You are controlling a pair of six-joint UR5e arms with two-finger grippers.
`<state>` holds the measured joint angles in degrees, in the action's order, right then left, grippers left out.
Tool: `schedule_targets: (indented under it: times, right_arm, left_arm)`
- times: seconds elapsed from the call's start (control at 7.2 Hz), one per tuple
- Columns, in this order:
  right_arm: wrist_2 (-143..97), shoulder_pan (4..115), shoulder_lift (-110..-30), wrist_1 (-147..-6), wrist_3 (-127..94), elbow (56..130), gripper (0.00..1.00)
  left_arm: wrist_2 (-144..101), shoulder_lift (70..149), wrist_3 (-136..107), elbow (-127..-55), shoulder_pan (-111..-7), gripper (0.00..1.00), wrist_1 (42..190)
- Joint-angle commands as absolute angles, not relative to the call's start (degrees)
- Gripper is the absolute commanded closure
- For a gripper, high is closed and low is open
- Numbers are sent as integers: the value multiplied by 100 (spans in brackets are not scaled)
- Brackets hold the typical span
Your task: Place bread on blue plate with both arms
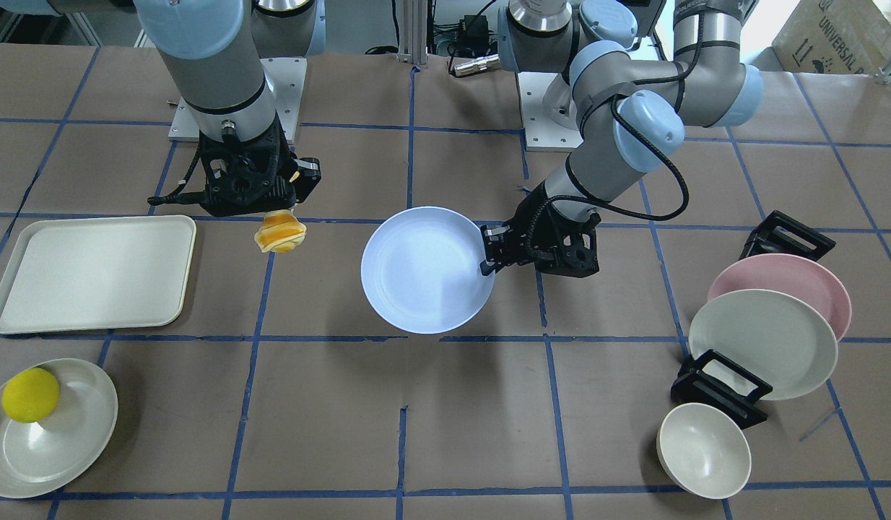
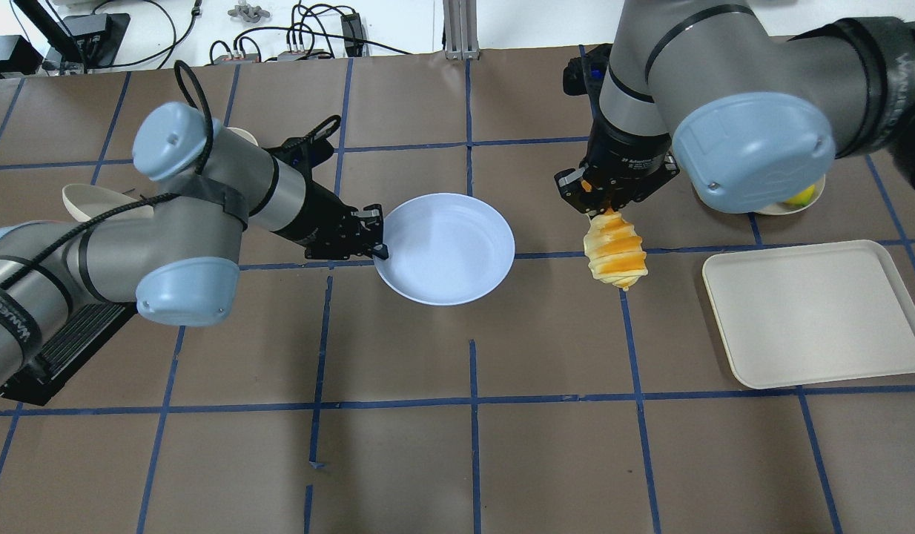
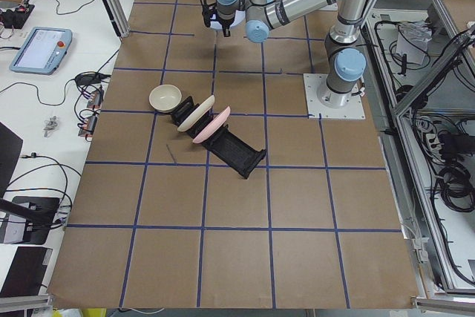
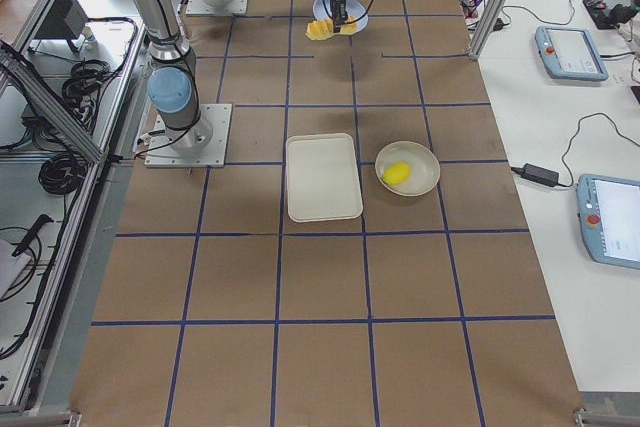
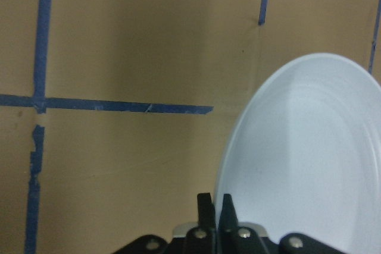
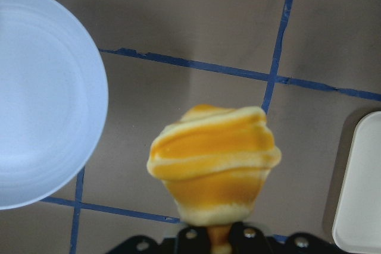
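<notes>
- The right arm (image 2: 650, 81) hangs over the tabletop (image 2: 546, 445). The right jaws are clamped on one end of the bread (image 2: 615, 256).
- The bread hangs in the air from that end, long axis pointing down, with orange and cream bands showing in the right wrist view (image 6: 213, 165).
- It is not over the blue plate (image 2: 444, 248). It hangs beside it and apart from it, between the plate and the cream tray (image 2: 813, 311).
- The left arm (image 2: 205, 200) reaches in low. The left jaws are closed on the blue plate's rim, on the side nearest that arm.
- The blue plate is held up near the middle of the tabletop, and a soft shadow spreads past its edge in the front view (image 1: 424, 271). It is lifted clear.
- Writing: a cardboard box (image 1: 835, 29) at the top corner of the front view reads "UNIVERSAL", and the rest is cut off.
- There is white lettering on the right arm's wrist and on the black straps of both arms in the overhead view. It is too small or blurred to read.
- Elsewhere in the front view, a yellow lemon (image 1: 30, 395) rests on a cream plate (image 1: 77, 433).
- A black rack (image 1: 720, 390) holds a pink plate (image 1: 814, 278) and another cream one (image 1: 763, 343), both leaning. A cream bowl (image 1: 704, 449) stands just beside the rack.
- The tabletop is brown paper gridded with blue tape.
</notes>
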<state>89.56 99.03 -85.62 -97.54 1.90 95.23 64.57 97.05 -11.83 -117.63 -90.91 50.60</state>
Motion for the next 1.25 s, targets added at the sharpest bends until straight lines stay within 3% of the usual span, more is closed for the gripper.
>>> schedule_targets:
  times: [0.0,0.14,0.28,0.42,0.83,1.11]
  right_arm:
    - [8939,9940,-8447,-9782,176,9501,92]
    - [8938,9940,-8420,-9791,184,9501,92]
    - [8938,9975,-8376,-9808,176,9536,92]
    - [8965,10045,-8245,-9983,176,9536,92]
    - [8992,10301,-7963,-10564,114,9545,92]
    - [8947,10667,-7587,-10931,-436,9536,92]
  left_arm:
    - [6565,9800,-1415,-12049,-9202,98,4693]
    - [6565,9809,-1415,-12093,-9211,95,4693]
    - [6583,9826,-1415,-12102,-9202,25,4685]
    - [6627,9826,-1432,-12103,-9202,0,4685]
    - [6906,10044,-1226,-11910,-9115,0,4676]
    - [7619,10248,597,-11184,-9027,0,5678]
